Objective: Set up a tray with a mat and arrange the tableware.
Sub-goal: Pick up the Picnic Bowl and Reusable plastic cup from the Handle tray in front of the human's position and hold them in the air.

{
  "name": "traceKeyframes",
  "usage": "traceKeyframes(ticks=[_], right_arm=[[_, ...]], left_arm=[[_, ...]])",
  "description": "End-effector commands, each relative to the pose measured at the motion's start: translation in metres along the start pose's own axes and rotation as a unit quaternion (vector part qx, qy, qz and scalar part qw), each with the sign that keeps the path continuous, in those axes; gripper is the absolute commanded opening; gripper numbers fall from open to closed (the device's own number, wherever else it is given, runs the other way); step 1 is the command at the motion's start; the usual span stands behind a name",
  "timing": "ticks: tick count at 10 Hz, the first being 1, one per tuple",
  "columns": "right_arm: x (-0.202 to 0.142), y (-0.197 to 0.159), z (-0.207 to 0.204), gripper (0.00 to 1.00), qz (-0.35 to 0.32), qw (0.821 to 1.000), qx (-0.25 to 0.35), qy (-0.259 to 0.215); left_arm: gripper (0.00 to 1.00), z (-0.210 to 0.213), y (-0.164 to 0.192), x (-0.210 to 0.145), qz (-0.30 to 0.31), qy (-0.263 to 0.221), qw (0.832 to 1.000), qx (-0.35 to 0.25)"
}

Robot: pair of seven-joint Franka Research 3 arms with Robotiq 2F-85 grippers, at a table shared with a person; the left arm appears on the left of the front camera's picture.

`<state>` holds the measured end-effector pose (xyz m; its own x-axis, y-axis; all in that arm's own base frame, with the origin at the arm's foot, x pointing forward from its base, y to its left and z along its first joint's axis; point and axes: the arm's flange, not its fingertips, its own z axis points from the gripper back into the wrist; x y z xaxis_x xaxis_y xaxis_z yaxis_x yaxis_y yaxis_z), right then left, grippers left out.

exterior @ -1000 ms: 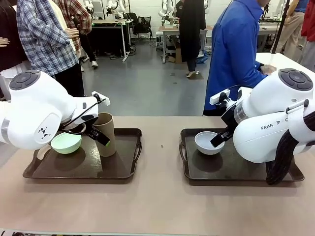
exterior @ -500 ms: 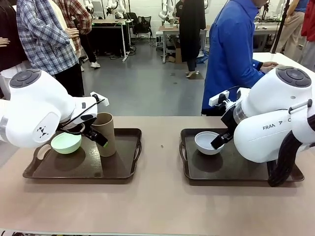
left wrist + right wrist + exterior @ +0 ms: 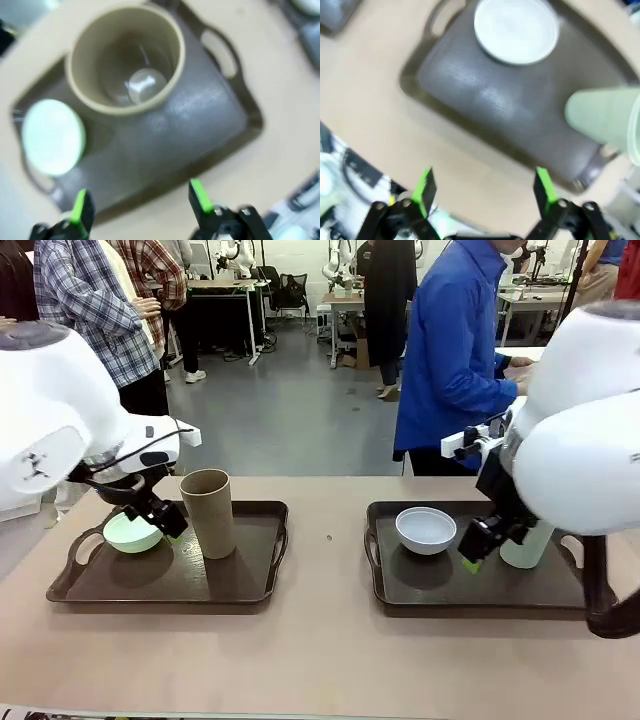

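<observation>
On the left tray (image 3: 250, 585) a dark mat (image 3: 165, 130) carries a mint green bowl (image 3: 128, 535) and an upright tan-brown cup (image 3: 210, 512). My left gripper (image 3: 160, 515) hangs open just above the bowl, left of the cup. From the left wrist, the cup (image 3: 126, 60) and bowl (image 3: 52, 136) lie beyond my open, empty left gripper (image 3: 140, 205). The right tray (image 3: 430, 590) holds a white bowl (image 3: 426, 530) and a pale green cup (image 3: 525, 545), partly hidden by my arm. My right gripper (image 3: 478, 548) hovers open between them. The right wrist view looks down on the bowl (image 3: 516, 30), cup (image 3: 602, 117) and mat (image 3: 485, 95) past the open right gripper (image 3: 484, 187).
A person in a blue jacket (image 3: 450, 350) stands at the far side behind the right tray, turned sideways. Other people stand at the back left. Bare tan table (image 3: 320, 660) runs between the trays and along the near edge.
Both arms have lifted and pulled back from the tableware. The left gripper drew away from the tan cup to the left. The right arm rose, uncovering the pale green cup.
</observation>
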<state>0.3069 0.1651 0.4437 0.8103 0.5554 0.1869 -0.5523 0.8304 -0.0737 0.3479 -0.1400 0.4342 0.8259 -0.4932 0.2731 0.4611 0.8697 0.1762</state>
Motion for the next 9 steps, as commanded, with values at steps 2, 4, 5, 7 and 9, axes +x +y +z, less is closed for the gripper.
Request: traceKeyframes(ticks=[2,4,5,7,9], right_arm=[[-0.112,0.010,-0.018,1.00,-0.059,0.998,0.024,0.026],[-0.149,0.016,-0.031,1.00,-0.073,0.997,0.029,0.016],[-0.156,0.016,-0.038,1.00,-0.081,0.996,0.004,0.021],[-0.044,-0.001,0.049,1.00,-0.063,0.997,0.019,0.030],[-0.044,-0.001,0.049,1.00,-0.063,0.997,0.019,0.030]], left_arm=[[1.00,0.014,-0.008,-0.101,0.042,-0.001,0.998,-0.049],[1.00,0.019,-0.025,-0.140,0.034,-0.011,0.998,-0.052],[1.00,0.017,-0.023,-0.145,0.050,-0.018,0.998,-0.040],[1.00,0.070,0.001,-0.030,0.037,-0.005,0.998,-0.047],[1.00,0.070,0.001,-0.030,0.037,-0.005,0.998,-0.047]])
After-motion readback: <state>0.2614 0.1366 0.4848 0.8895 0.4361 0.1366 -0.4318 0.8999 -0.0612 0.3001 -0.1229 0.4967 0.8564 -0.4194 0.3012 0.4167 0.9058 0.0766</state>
